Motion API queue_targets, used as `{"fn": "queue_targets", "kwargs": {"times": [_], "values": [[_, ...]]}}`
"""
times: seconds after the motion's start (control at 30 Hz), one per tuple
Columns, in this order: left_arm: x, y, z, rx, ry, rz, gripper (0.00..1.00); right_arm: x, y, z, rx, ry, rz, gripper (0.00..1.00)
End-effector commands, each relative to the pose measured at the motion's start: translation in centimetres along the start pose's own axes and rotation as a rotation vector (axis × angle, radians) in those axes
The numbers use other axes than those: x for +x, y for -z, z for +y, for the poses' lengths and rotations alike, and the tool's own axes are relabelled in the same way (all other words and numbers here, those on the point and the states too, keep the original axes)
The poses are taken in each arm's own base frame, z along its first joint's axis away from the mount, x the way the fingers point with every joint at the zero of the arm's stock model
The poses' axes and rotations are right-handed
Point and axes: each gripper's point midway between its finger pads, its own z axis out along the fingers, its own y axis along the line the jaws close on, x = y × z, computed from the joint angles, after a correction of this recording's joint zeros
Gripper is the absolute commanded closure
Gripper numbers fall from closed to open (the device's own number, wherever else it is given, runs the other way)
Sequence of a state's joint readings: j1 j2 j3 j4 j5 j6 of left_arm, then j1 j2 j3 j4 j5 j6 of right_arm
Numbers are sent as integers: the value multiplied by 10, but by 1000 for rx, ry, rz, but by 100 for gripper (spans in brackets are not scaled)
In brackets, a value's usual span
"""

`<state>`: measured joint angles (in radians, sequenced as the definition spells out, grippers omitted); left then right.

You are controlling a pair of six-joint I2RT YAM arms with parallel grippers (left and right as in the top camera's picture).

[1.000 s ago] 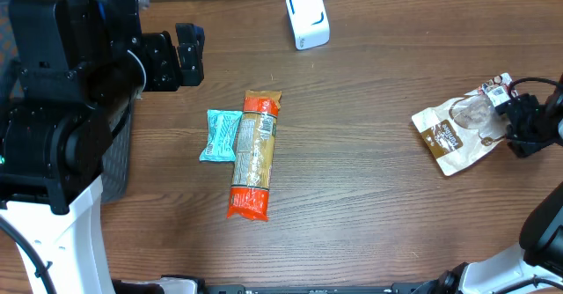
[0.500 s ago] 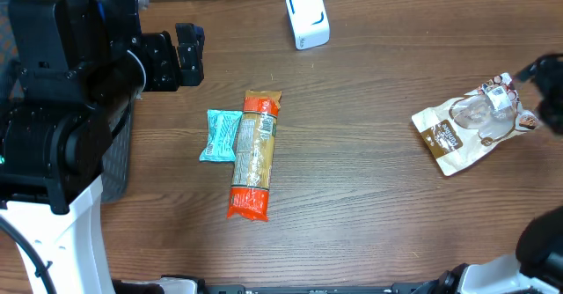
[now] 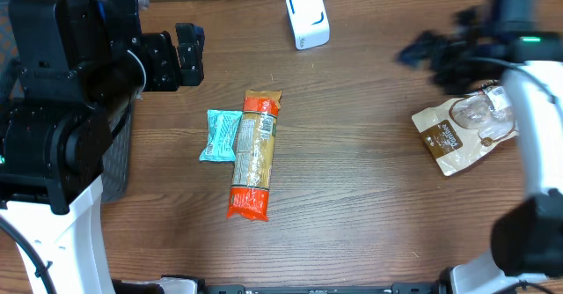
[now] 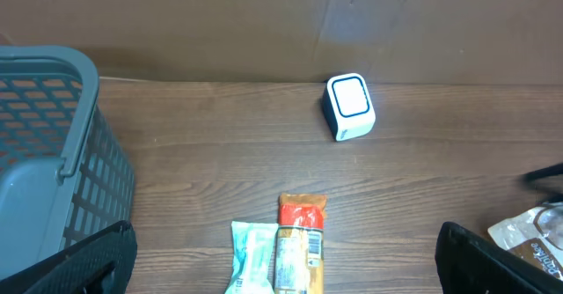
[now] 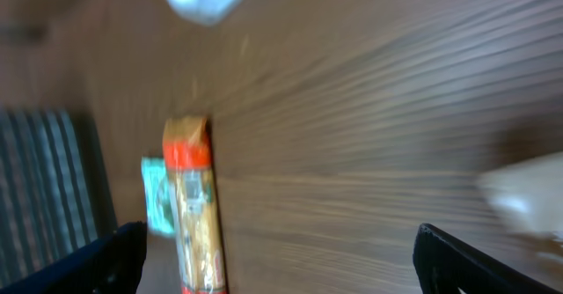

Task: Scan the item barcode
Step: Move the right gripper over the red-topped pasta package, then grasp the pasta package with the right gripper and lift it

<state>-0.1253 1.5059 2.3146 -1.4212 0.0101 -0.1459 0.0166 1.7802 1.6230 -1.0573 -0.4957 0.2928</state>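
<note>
Far left you have a grey basket (image 4: 53,144). Your left tool (image 3: 188,55) hangs over the worktop (image 3: 352,206) beside it, fingers wide apart, holding nothing. Mid-worktop, a teal bar (image 3: 220,135) touches a long orange pack (image 3: 253,156), side by side. The white scanner (image 3: 307,18) stands near the back edge. Your right tool (image 3: 420,53) is blurred, above the worktop right of the scanner; its wrist view shows the fingers spread, empty. The brown pouch (image 3: 462,128) lies flat at far right, apart from that tool.
</note>
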Motion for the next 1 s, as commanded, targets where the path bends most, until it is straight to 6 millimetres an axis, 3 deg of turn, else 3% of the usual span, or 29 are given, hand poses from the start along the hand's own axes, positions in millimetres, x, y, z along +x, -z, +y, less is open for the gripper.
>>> {"fn": "queue_targets", "kwargs": {"times": [0.0, 0.1, 0.17, 0.33, 0.43, 0.67, 0.9, 0.97], "values": [[0, -3, 1, -9, -20, 2, 0, 43, -62, 24, -8, -23, 161, 4], [0, -3, 1, -9, -20, 2, 0, 86, -116, 50, -5, 11, 270, 4], [0, -3, 1, -9, -20, 2, 0, 109, -141, 61, -2, 25, 318, 4], [0, -3, 1, -9, -20, 2, 0, 155, -182, 86, 4, 38, 394, 5], [0, -3, 1, -9, -20, 2, 0, 179, -205, 103, 7, 46, 402, 13], [0, -3, 1, -9, -20, 2, 0, 216, -228, 104, 113, 42, 371, 29], [0, -3, 1, -9, -20, 2, 0, 250, -246, 100, 146, 117, 375, 32], [0, -3, 1, -9, -20, 2, 0, 254, -249, 97, 151, 123, 375, 40]]}}
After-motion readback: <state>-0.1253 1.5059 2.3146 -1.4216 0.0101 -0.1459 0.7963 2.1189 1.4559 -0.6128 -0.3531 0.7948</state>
